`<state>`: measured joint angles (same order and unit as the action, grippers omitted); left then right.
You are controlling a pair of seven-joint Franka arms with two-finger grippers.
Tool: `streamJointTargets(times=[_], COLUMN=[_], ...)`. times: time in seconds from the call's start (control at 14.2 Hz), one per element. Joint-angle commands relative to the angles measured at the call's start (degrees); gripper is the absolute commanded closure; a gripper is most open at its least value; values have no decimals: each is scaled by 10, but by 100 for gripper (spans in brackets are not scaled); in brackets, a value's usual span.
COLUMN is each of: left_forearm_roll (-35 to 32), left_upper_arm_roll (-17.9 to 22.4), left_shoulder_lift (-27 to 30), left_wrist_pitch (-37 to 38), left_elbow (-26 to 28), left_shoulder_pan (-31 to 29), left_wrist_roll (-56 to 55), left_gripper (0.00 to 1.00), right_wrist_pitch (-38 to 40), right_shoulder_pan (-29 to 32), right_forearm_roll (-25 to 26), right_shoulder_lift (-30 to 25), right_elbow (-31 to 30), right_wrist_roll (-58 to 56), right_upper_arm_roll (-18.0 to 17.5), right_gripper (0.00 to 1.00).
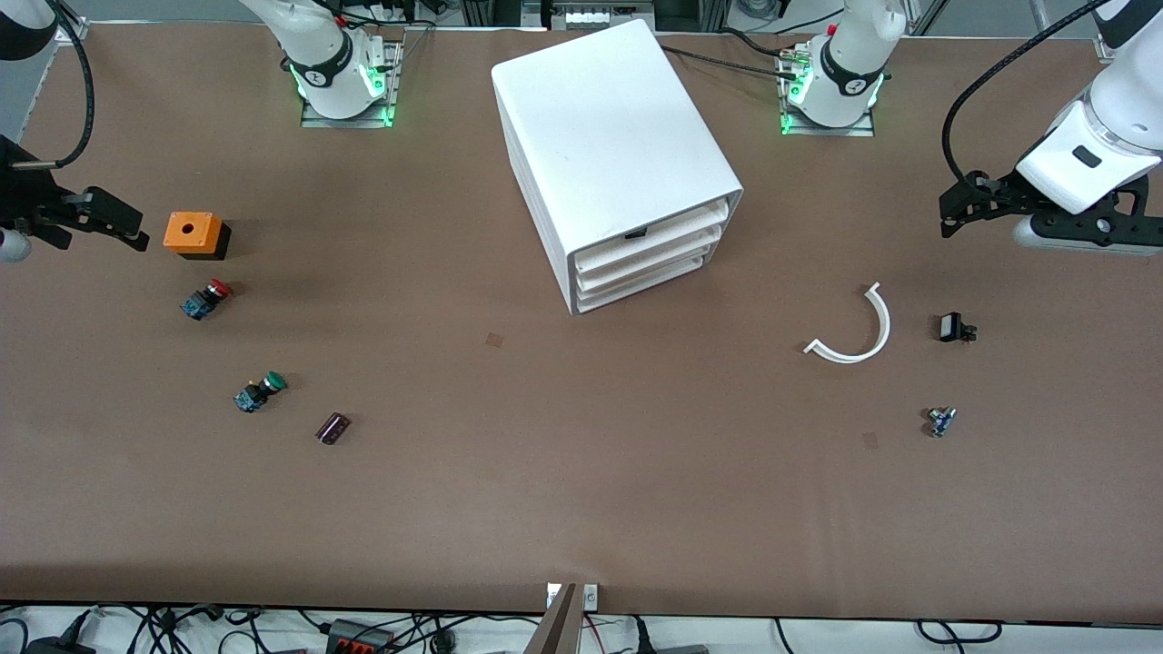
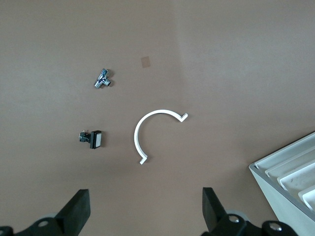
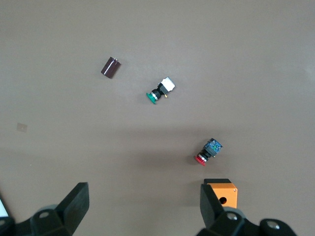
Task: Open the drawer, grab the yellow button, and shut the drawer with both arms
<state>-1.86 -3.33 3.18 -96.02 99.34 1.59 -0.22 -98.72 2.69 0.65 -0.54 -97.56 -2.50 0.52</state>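
The white cabinet (image 1: 618, 154) stands mid-table, its three tray drawers facing the front camera. The uppermost drawer (image 1: 659, 234) is shut, and a small black tab (image 1: 635, 233) sits on its front. A corner of the cabinet (image 2: 290, 177) shows in the left wrist view. The yellow button is hidden. My left gripper (image 1: 963, 213) hangs open over the left arm's end of the table with nothing between its fingers (image 2: 78, 209). My right gripper (image 1: 104, 238) hangs open and empty over the right arm's end, beside an orange box (image 1: 193, 233).
Toward the right arm's end lie a red-capped button (image 1: 207, 299), a green-capped button (image 1: 260, 391) and a dark cylinder (image 1: 332, 428). Toward the left arm's end lie a white curved strip (image 1: 854, 331), a small black part (image 1: 954, 327) and a metal fitting (image 1: 941, 421).
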Motion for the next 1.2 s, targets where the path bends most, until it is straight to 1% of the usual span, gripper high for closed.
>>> streamJointTargets(times=[0.0,0.7,0.77,0.91,1.12], left_forearm_roll=[10,11,27,92,191], left_upper_arm_roll=[-1,-4,-4,-3,-5], left_shoulder_lift=[-1,-5,-6,-7,-24], left_wrist_pitch=[11,14,28,59,157], left_elbow=[-10,-11,-11,-11,-11], left_shoulder_pan=[-2,4,4,3,10], left_wrist_roll=[14,16,16,17,19], left_gripper=[0,0,0,0,0], right_wrist_pitch=[-5,-4,-5,-5,-6], right_shoulder_pan=[2,0,0,0,0], right_forearm_roll=[0,0,0,0,1], right_shoulder_lift=[-8,4,6,7,5], right_elbow=[-11,-10,-10,-10,-9], right_wrist_roll=[0,-1,0,2,2], right_upper_arm_roll=[-4,-3,-3,-3,-3], right_gripper=[0,0,0,0,0])
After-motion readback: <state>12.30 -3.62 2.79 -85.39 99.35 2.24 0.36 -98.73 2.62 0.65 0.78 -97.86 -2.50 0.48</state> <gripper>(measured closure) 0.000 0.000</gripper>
